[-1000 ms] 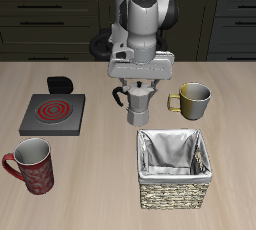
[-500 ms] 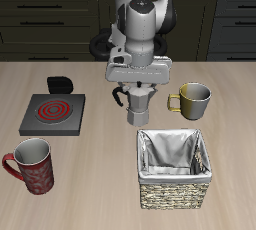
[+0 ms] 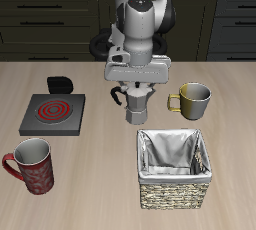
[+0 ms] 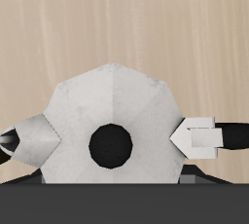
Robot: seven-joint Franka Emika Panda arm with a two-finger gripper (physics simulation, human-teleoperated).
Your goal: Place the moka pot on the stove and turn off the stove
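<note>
Directly beneath the white two-finger gripper (image 3: 139, 86), near the middle of the pale wood-grain surface (image 3: 100, 174): small silver faceted metal moka pot (image 3: 137, 103), upright, narrow at the waist, dark handle to one side. Seen from the wrist, an octagonal lid with flat matt facets and a round black knob (image 4: 111, 144) at its centre, pale fingers (image 4: 199, 137) close on opposite sides of the pot (image 4: 112, 121). Fingers apparently closed on the pot's upper body, though actual contact not clear enough to confirm. Judged step: secure the grasp, then lift and carry across to the flat dark grey square stove (image 3: 53, 113), well apart from the pot and with its spiral coil glowing red. Best done by pressing on flat facets rather than edges, since smooth metal may slip or twist; lifting straight up before moving sideways; keeping the pot level; setting it centred on the coil. Small black knob (image 3: 60, 84) at the stove's back edge, already turned on. Olive metal mug (image 3: 193, 99) just beside the pot, so worth avoiding during the lift.
</note>
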